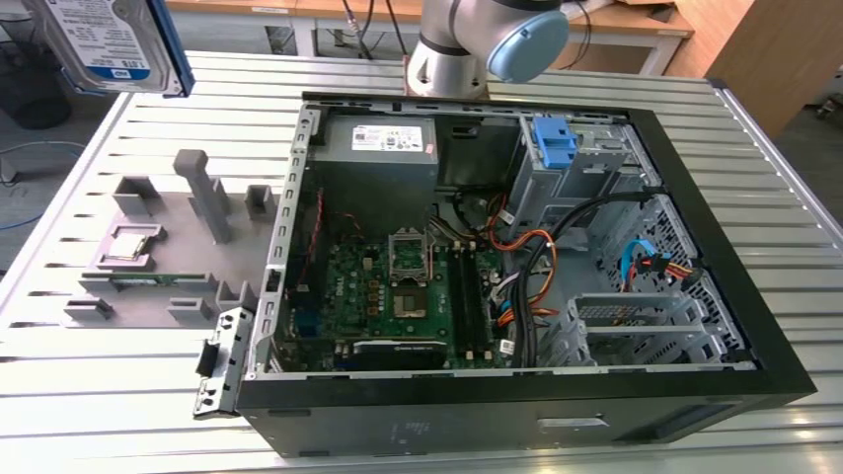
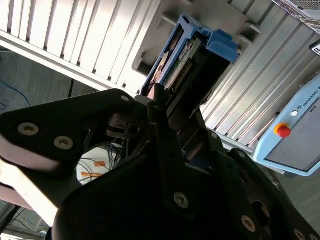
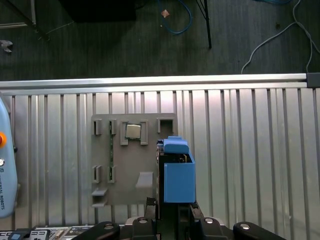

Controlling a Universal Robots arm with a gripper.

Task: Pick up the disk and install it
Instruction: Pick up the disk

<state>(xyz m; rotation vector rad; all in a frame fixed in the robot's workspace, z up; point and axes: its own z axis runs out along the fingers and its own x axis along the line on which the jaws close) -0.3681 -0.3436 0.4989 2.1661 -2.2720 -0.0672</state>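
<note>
The disk [image 1: 113, 44] hangs high at the exterior view's far left, above the slatted table, its silver face and white-and-blue label turned toward that camera and a blue rail along its edge. In the first wrist view I see the disk [image 3: 178, 175] edge-on as a blue bracket, standing over the grey holder block [image 3: 132, 160]. My gripper [image 3: 171, 206] is shut on the disk, one black finger on each side. The second wrist view shows the black fingers [image 2: 155, 107] clamping the disk [image 2: 192, 60] by its lower end.
An open computer case [image 1: 737, 326] lies on the table, with the motherboard [image 1: 395, 296], cables, a blue latch [image 1: 556, 143] and a metal drive cage [image 1: 619, 326] inside. The grey holder block [image 1: 172, 237] carries a chip [image 1: 128, 247]. A teach pendant [image 2: 295, 140] lies on the table. The table edge [image 3: 150, 80] borders the floor.
</note>
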